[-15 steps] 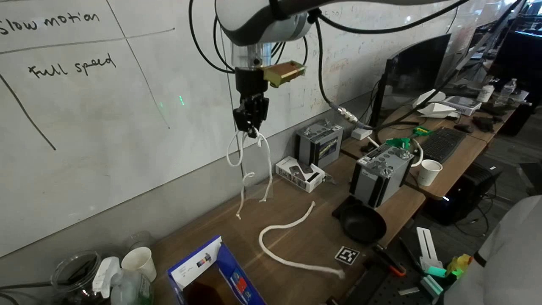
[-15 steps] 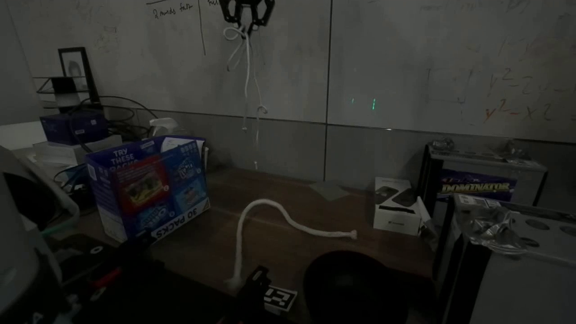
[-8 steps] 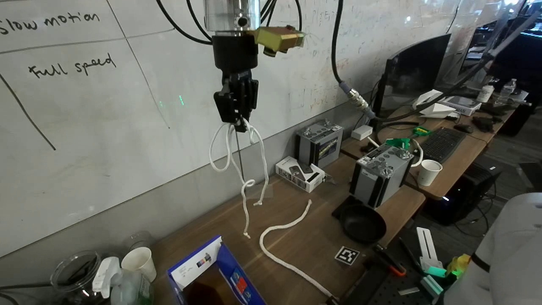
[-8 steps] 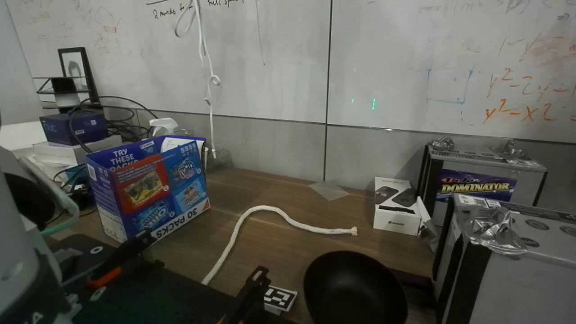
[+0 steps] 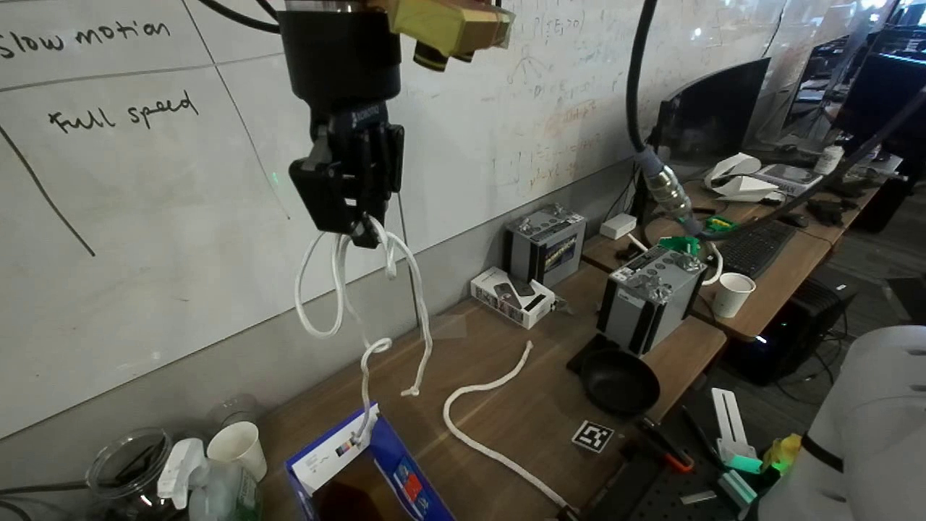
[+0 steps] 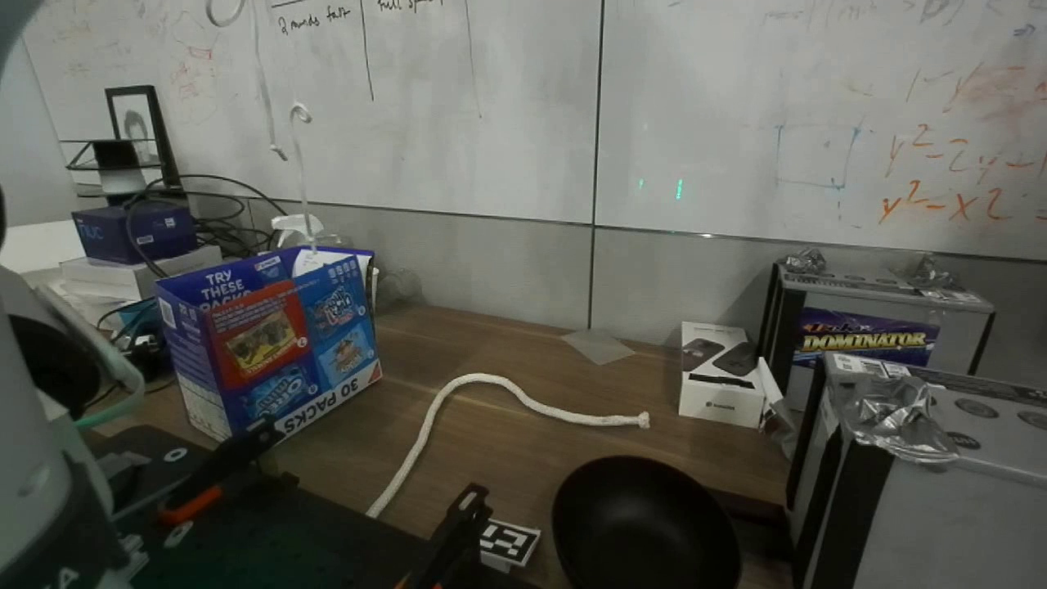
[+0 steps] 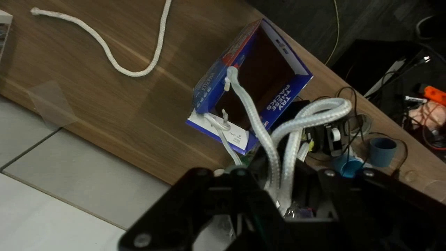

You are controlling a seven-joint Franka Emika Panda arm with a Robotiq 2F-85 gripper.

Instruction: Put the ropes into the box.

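My gripper [image 5: 365,235] is shut on a white rope [image 5: 425,325] and holds it up in the air. The rope hangs in loops and loose ends, also seen in the wrist view [image 7: 251,109] and an exterior view [image 6: 299,155], where the gripper is out of frame. The blue printed box [image 5: 416,477] stands open-topped on the table, also in an exterior view [image 6: 262,343] and the wrist view [image 7: 210,87]. One hanging end overlaps its white flap; I cannot tell whether it touches. A second white rope [image 5: 499,457] lies curved on the table [image 6: 425,425].
A paper cup [image 5: 240,450], a spray bottle [image 5: 224,496] and a glass jar [image 5: 130,463] stand beside the box. A black pan [image 6: 646,523], a white phone box [image 6: 720,393] and grey units [image 5: 651,297] stand farther along the table. The whiteboard wall [image 5: 181,289] runs behind.
My gripper has moved with the held rope toward the box, leaving the top of an exterior view. The hanging end now overlaps the box. The near end of the table rope has shifted.
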